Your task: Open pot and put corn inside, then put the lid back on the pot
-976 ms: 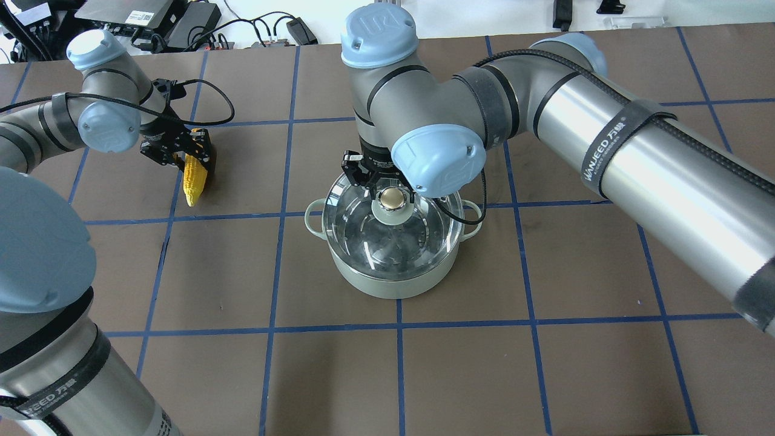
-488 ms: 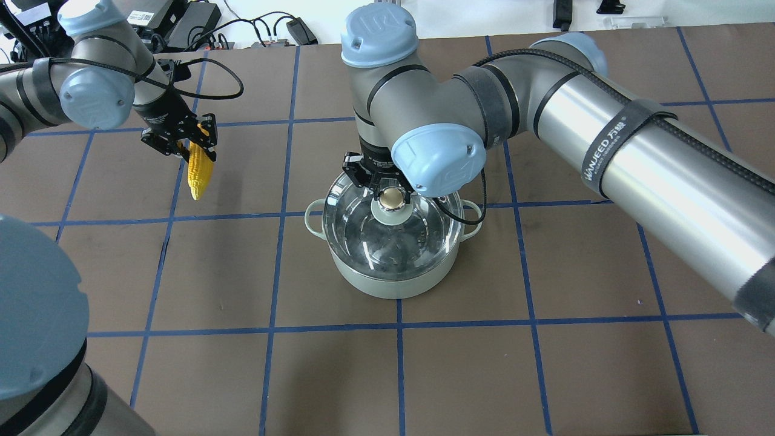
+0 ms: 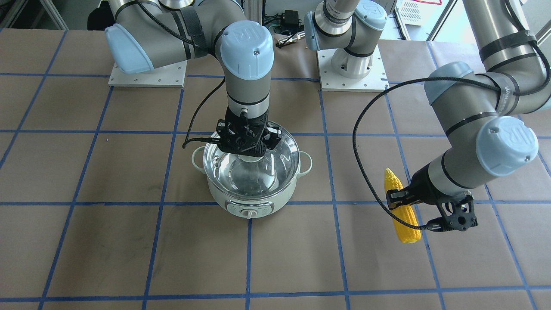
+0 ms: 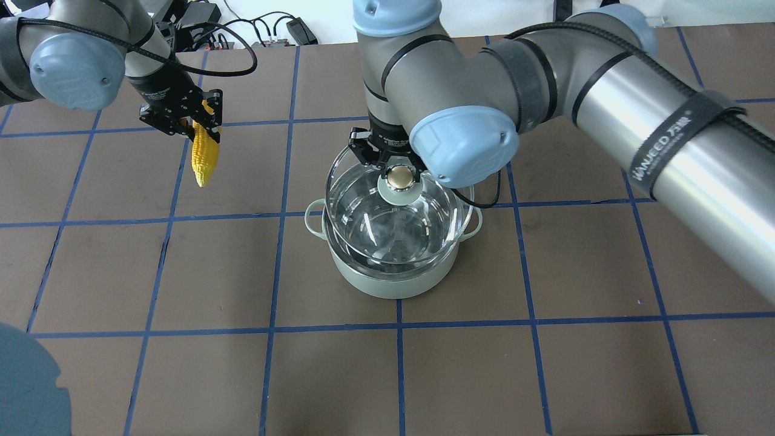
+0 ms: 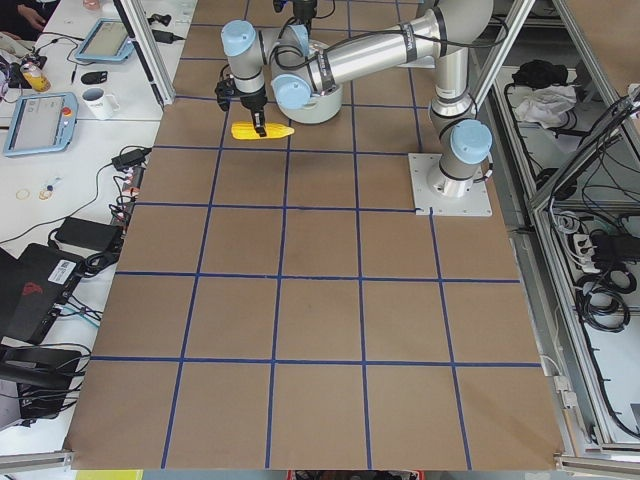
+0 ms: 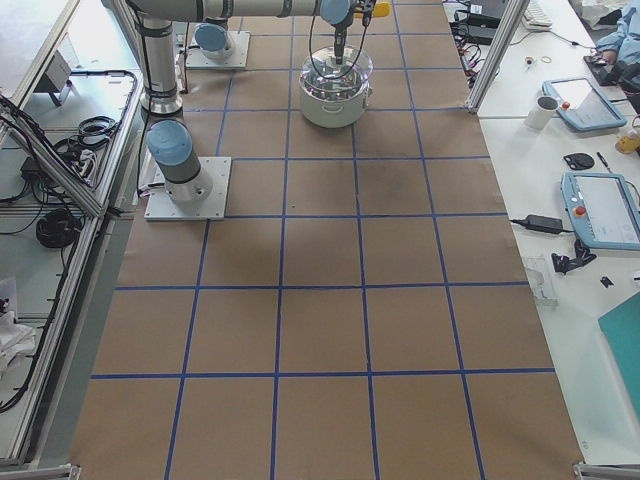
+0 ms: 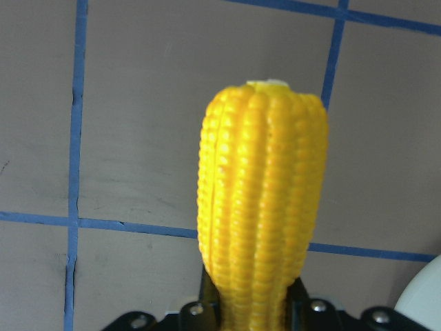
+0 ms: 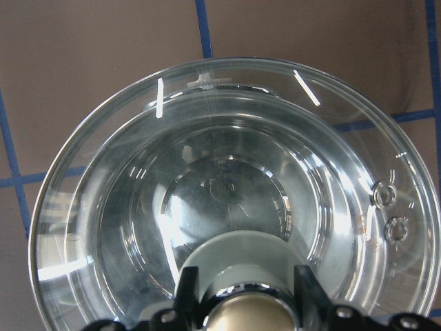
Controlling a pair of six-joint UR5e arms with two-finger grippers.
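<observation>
The corn [image 4: 204,158] is gripped in the left gripper [image 4: 203,121], whose fingers are clamped around its middle. It is out to the left of the pot [image 4: 393,283] and well apart from it, over the brown table [image 4: 545,363] with its blue tape grid. Its long axis runs front to back across the table. The tapered tip points toward the robot's side and the blunt end toward the operators' side, which shows clearly in the front-facing view [image 3: 407,224]. It lies about level. The right gripper [image 4: 398,172] is closed on the knob [image 4: 399,177] of the lid [image 4: 363,209]. The glass disc hangs over the pot's mouth, and its rim shows apart from the pot's rim in the overhead view. The pot stands upright near the table's middle with its dial [image 3: 249,212] facing the operators. The markings around the dial are too small to read. A black strap [image 4: 663,145] on the right arm reads "WANJEED", followed by Chinese characters that cannot be made out. The blue joint cap [image 3: 247,38] above the right gripper carries an embossed "UR" logo.
</observation>
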